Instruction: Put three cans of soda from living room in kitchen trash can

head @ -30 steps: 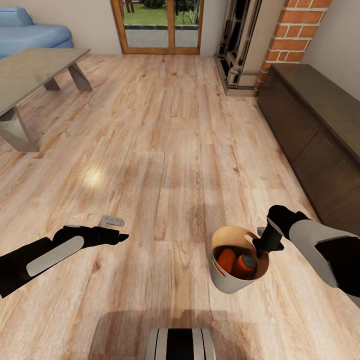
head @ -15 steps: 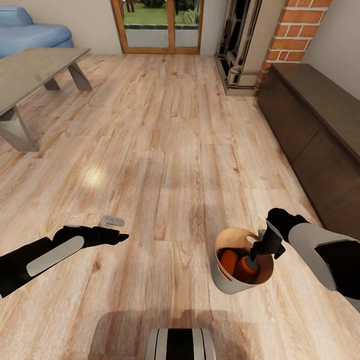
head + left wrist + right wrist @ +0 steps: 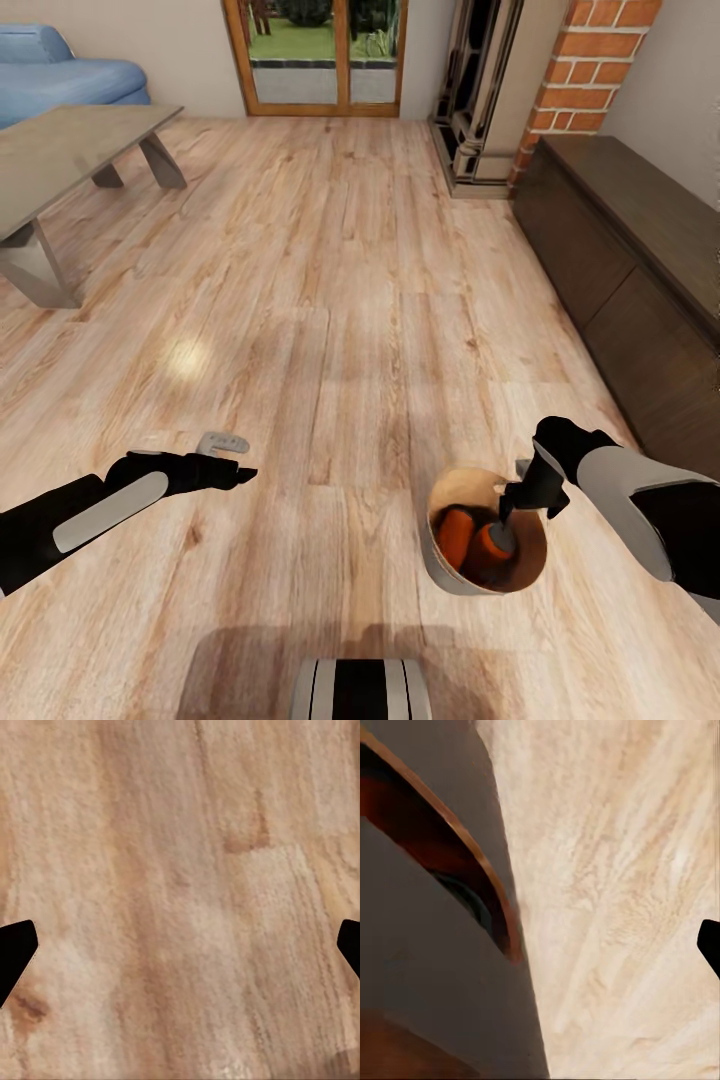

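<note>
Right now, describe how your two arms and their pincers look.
Both arms are glossy black with pale grey panels along the forearm. The left pincer ends in slim black pointed fingers, beside a small grey bracket. The right pincer is black too, with a bulbous black wrist. No cables or markings are visible.

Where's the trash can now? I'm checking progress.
In the head view, the trash can stands beside the open right gripper on the wood floor, lower right.

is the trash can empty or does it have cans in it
Not empty. The head view shows two orange soda cans lying inside the trash can, with the right pincer open beside the rim. A third can cannot be made out.
</note>
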`<state>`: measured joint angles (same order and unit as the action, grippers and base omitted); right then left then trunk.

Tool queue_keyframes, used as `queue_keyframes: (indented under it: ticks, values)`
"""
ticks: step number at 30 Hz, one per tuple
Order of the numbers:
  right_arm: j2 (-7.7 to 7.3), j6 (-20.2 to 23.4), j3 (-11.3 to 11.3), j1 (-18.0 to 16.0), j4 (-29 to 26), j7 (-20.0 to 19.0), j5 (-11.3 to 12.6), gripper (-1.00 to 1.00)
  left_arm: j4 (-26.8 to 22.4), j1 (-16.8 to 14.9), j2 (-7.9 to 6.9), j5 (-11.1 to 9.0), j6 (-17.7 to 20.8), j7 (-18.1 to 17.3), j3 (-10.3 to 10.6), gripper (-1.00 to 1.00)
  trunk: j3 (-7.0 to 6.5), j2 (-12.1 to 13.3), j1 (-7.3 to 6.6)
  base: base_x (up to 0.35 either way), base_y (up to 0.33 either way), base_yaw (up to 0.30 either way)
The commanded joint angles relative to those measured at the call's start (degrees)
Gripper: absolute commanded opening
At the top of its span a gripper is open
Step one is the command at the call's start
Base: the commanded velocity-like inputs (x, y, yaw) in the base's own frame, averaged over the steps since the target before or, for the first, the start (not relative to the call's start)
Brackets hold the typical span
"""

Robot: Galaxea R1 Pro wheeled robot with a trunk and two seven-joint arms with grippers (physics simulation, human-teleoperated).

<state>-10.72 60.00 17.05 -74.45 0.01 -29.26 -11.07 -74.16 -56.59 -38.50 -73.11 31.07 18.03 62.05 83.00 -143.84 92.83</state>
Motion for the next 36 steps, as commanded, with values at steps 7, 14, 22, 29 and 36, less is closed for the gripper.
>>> queue_keyframes:
  ticks: [7,14,22,29,36]
  values:
    - [0.08,0.0,0.0,0.0,0.0,0.0,0.0,1.0,0.3,0.0,0.0,0.0,0.0,0.0,0.0,1.0,-1.56,0.1,-0.18,0.0,0.0,0.0]
    - [0.13,0.0,0.0,0.0,0.0,0.0,0.0,1.0,0.3,0.0,0.0,0.0,0.0,0.0,0.0,1.0,-3.11,0.2,-0.36,0.0,0.0,0.0]
    - [0.1,0.0,0.0,0.0,0.0,0.1,0.0,1.0,0.3,0.0,0.0,0.0,0.0,0.0,0.0,1.0,-4.88,0.3,-0.56,0.0,0.0,0.0]
    - [0.08,0.0,0.0,0.0,0.0,0.1,0.0,1.0,0.3,0.0,0.07,-0.1,0.0,0.0,0.0,1.0,-6.43,0.4,-0.74,0.0,0.0,0.0]
    - [-0.02,0.0,0.0,0.1,0.1,0.0,0.0,1.0,0.3,0.0,0.31,-0.2,0.1,0.0,0.0,1.0,-7.98,0.5,-0.92,0.0,0.0,0.0]
